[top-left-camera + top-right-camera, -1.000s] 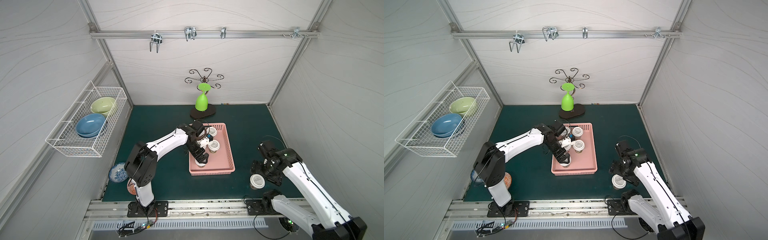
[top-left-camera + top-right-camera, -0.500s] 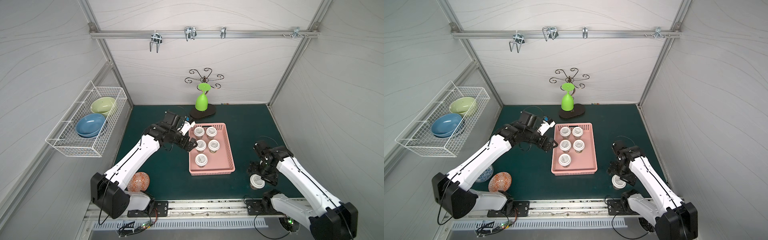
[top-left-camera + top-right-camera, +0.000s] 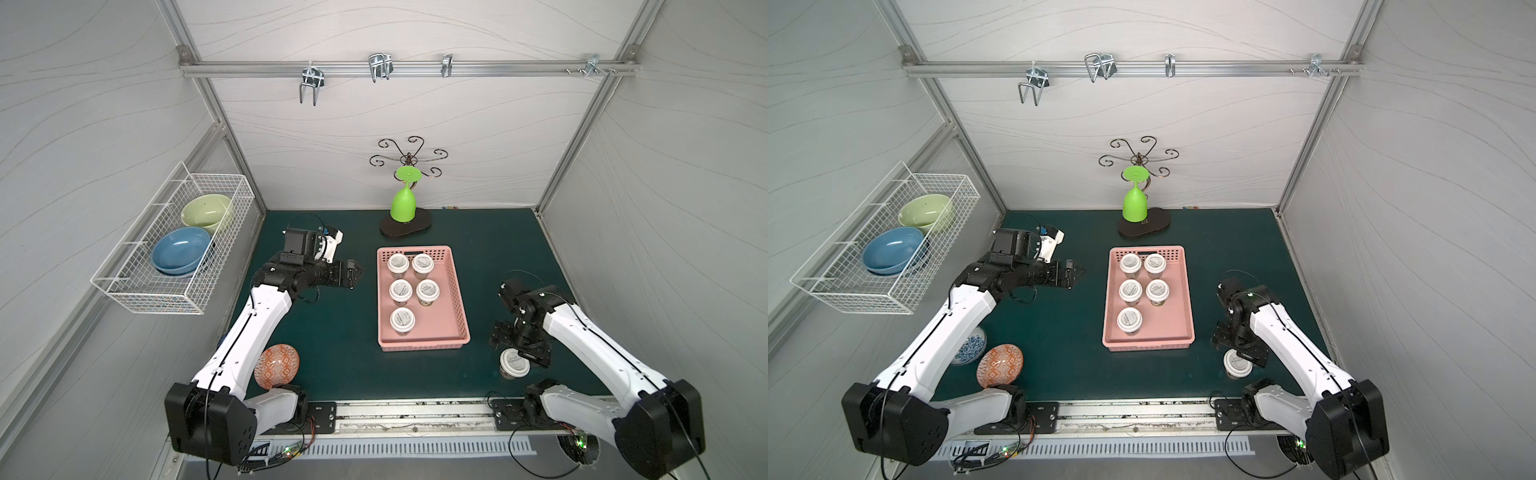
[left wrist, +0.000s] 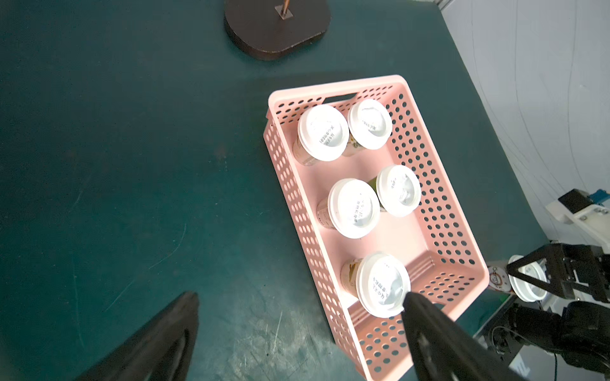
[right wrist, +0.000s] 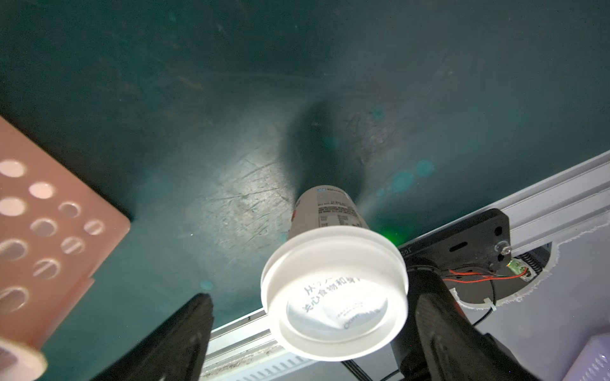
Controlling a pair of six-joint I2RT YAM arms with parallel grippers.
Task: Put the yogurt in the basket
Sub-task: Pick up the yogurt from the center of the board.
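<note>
The last yogurt cup (image 3: 514,363) stands upright on the green mat (image 3: 332,353), outside the pink basket (image 3: 424,345). It is off the basket's near right corner and close to the front rail (image 3: 415,409). Its long axis is vertical, with the wide white lid on top and the narrower body below.

The right gripper (image 3: 516,347) hangs right over this cup with its jaws spread wide and nothing in them. In the right wrist view the lid sits between the 2 fingers (image 5: 439,330), much closer to this finger than to its mate. I cannot tell whether that finger touches the lid.

The left gripper (image 3: 356,273) is well apart, on the basket's far side. Its jaws are also spread and empty, so the right arm is clearly the nearer one.

The pickup looks to turn on centring the jaws and dropping them below the lid rim to meet the body. Closing at lid height would probably slip or tip the cup.

The basket already holds 5 cups, all upright. The only bare floor lies at its near end, beside the single front cup (image 3: 402,319), on the side facing the right arm. The path there is short, over open mat. The cup must rise above the perforated wall first, and the slot is snug against its neighbour.
</note>
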